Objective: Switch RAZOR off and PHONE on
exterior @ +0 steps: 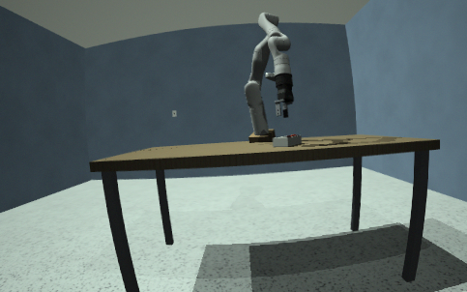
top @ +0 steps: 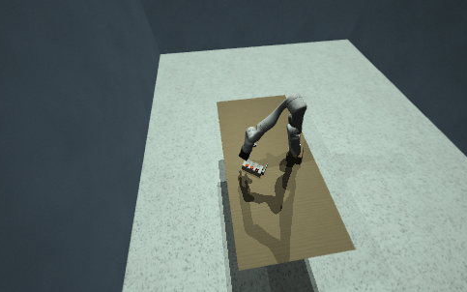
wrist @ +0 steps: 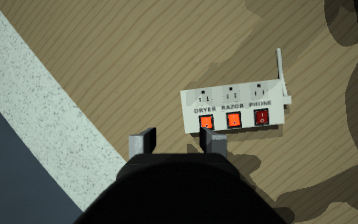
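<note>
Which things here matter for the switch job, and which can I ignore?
In play:
- power strip, flat on the table
- RAZOR switch, lit bright
- PHONE switch, dark
- DRYER switch, lit, leave alone
- tool, open, empty, above the strip

Ignore:
- strip's short cord stub
- wall plate
</note>
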